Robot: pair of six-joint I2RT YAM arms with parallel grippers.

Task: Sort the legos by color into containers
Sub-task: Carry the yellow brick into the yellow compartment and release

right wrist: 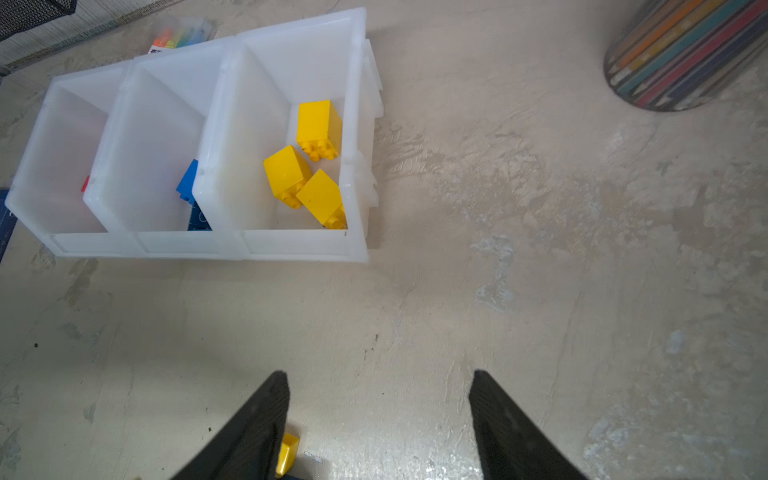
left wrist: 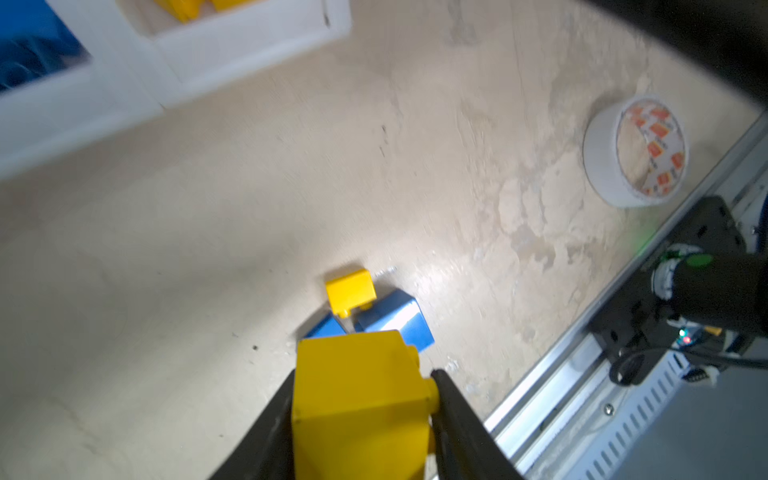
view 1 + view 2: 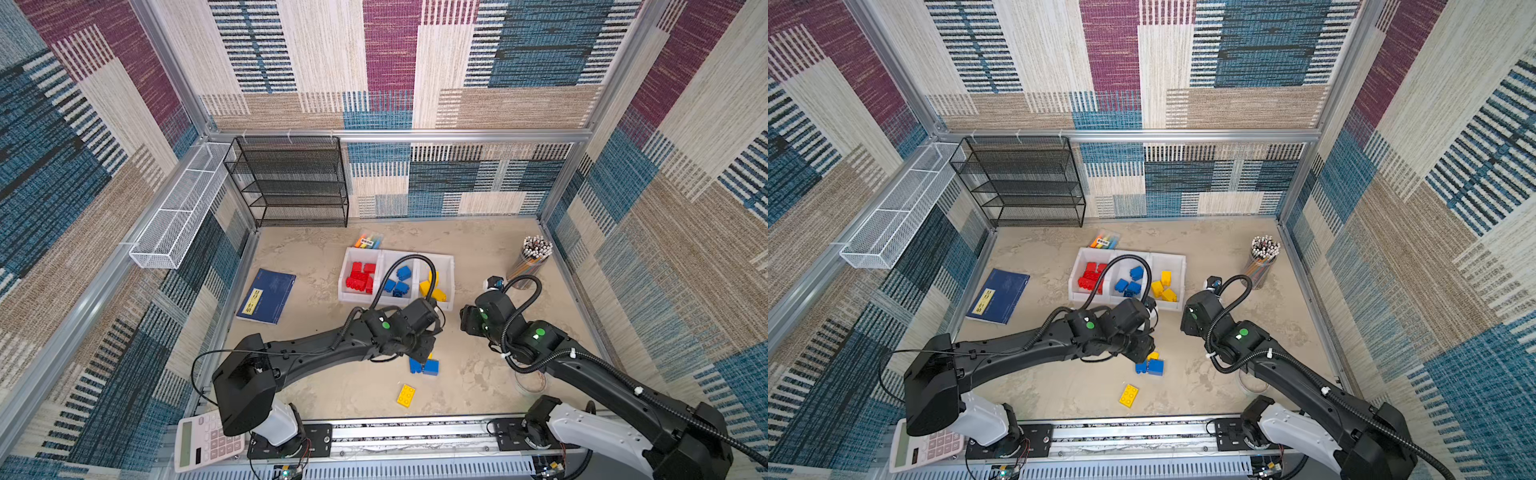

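My left gripper [image 2: 362, 374] is shut on a yellow lego [image 2: 357, 419], raised a little above the table. Just beyond it lie two blue legos [image 2: 395, 320] with a small yellow lego [image 2: 349, 291] against them; both top views show them [image 3: 424, 366] [image 3: 1150, 367] under the left gripper [image 3: 424, 351]. A flat yellow lego [image 3: 406, 395] lies nearer the front. The white containers [image 3: 357, 297] hold red legos [image 3: 360, 276], blue legos [image 3: 399, 282] and yellow legos [image 1: 318, 129], one colour each. My right gripper [image 1: 378, 386] hangs open and empty over bare table, in front of the containers' right end.
A white tape roll [image 2: 636, 149] sits at the front right and a pencil cup [image 3: 534, 262] at the back right. A blue notebook [image 3: 267, 296] lies left, a calculator [image 3: 203, 440] front left. A marker pack [image 3: 368, 241], black rack [image 3: 291, 183] and wire basket [image 3: 178, 216] stand behind.
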